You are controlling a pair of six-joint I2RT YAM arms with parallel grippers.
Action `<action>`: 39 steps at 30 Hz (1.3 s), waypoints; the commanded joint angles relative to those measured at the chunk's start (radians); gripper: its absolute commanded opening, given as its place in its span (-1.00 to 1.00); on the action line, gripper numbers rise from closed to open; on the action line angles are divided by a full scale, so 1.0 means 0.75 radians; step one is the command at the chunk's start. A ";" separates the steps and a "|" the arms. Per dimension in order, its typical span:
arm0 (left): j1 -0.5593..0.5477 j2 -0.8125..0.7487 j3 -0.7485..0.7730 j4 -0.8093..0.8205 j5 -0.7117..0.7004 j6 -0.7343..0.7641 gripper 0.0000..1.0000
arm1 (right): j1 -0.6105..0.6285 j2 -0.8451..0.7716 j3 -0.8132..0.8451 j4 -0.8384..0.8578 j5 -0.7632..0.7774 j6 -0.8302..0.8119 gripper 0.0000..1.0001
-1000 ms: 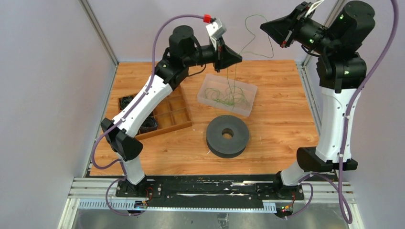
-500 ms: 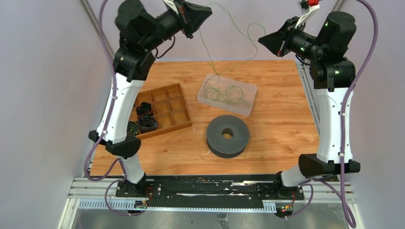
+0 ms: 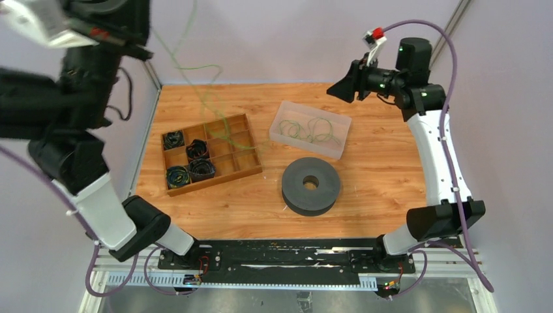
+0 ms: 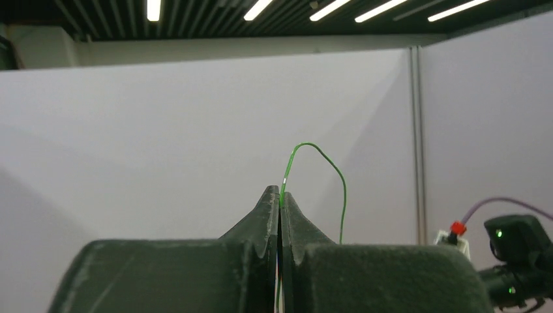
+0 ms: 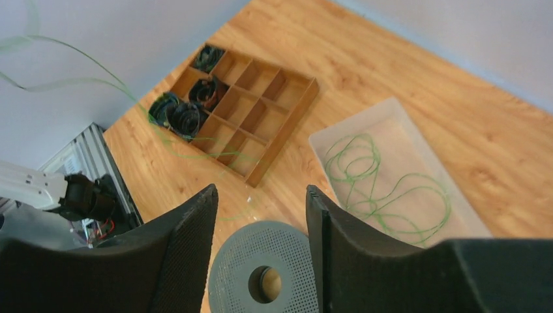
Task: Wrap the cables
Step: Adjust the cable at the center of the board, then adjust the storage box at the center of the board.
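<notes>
My left gripper is raised high, shut on one thin green cable that arcs up out of the fingertips. In the top view that cable trails from the top edge down to the wooden tray; the left arm fills the upper left, and its fingers are not visible there. More cables lie looped in the clear bin. My right gripper hangs open above the bin's far side, nothing between its fingers. In the right wrist view, the right gripper frames the table top below.
A grey foam disc with a centre hole lies in front of the bin. The wooden tray holds black cord bundles in its left cells. Walls and metal posts close in the table on three sides.
The left arm has swung up and to the left, drawing its cable out of the bin and over the wooden tray. The right gripper has opened, released the cable and moved lower.
</notes>
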 commanded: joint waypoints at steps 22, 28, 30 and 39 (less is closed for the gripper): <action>-0.002 -0.083 -0.159 -0.050 0.174 -0.043 -0.99 | 0.300 0.009 -0.663 -0.234 0.745 -0.651 0.20; -0.002 -0.152 -0.506 -0.033 0.229 -0.055 -0.99 | 0.282 0.109 -0.665 -0.161 0.938 -0.748 0.14; -0.002 -0.200 -0.673 -0.013 0.237 -0.047 -0.99 | 0.283 0.179 -0.618 -0.183 0.972 -0.801 0.11; -0.003 -0.316 -1.125 0.054 0.315 -0.103 -0.99 | 0.288 0.405 -0.547 -0.153 1.112 -0.957 0.09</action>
